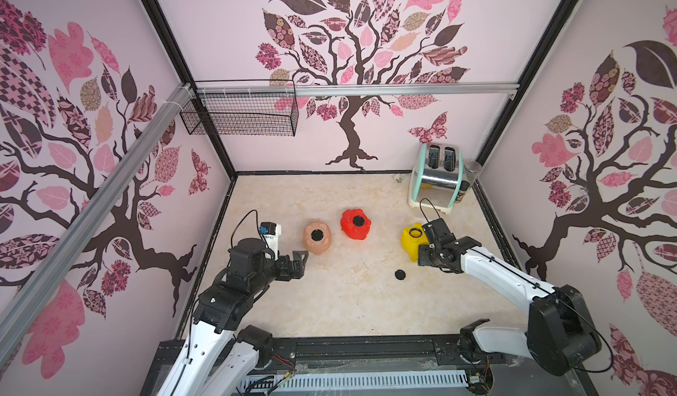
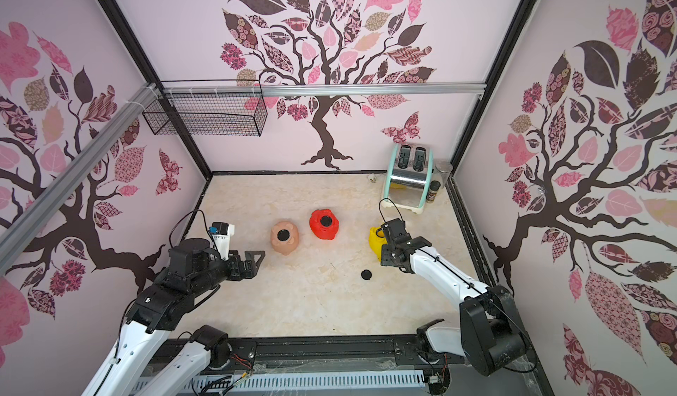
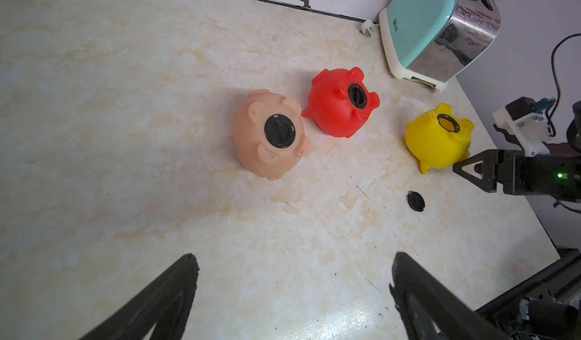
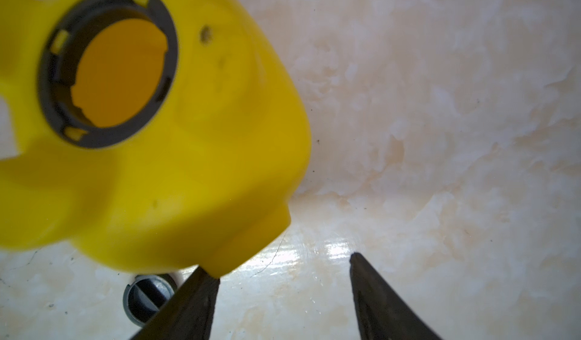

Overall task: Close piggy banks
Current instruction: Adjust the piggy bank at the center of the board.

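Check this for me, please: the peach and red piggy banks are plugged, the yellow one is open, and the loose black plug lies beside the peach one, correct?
Not quite: the loose black plug lies near the yellow piggy bank, not the peach piggy bank, as the left wrist view shows. The rest is right.

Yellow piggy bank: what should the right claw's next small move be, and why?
Probably shift the open right claw from beside the glossy yellow plastic piggy bank to over the small black round plug disc lying loose nearby. That bank's belly hole is open; the peach-pink pig and red pig look plugged.
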Controlling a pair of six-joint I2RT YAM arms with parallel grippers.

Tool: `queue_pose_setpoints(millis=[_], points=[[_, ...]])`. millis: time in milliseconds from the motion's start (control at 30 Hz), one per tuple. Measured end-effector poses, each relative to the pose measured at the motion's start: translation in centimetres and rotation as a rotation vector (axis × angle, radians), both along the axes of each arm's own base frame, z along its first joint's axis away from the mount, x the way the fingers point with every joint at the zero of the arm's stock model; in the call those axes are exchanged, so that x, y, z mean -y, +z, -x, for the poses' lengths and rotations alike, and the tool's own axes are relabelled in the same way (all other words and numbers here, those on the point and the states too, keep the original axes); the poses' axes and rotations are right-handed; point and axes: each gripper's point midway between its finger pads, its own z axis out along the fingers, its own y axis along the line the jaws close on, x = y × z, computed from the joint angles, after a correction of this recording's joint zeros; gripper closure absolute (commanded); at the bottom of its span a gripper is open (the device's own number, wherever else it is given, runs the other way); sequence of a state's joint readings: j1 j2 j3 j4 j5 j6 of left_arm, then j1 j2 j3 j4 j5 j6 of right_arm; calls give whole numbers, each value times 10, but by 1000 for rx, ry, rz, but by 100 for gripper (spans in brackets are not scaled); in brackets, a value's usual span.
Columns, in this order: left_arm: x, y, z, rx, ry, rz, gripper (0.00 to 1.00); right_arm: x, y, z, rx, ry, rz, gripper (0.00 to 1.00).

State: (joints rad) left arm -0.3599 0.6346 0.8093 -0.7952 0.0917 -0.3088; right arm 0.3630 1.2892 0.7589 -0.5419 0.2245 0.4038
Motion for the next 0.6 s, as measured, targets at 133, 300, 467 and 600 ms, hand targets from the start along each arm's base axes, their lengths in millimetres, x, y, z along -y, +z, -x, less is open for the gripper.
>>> queue_pose_setpoints(millis=[133,300,467,600], points=[[0,0,0,0,-1,1,2,5,1,-1,4,-13,15,30],[1,0,0,-1,-4,2,2,15,1,-3,11,-45,31,30],[1,0,1,-1,-8,4,2,26,0,-5,9,-85,38,30],[2,0,1,-2,-8,5,2,32,-5,-7,-5,-111,38,30]])
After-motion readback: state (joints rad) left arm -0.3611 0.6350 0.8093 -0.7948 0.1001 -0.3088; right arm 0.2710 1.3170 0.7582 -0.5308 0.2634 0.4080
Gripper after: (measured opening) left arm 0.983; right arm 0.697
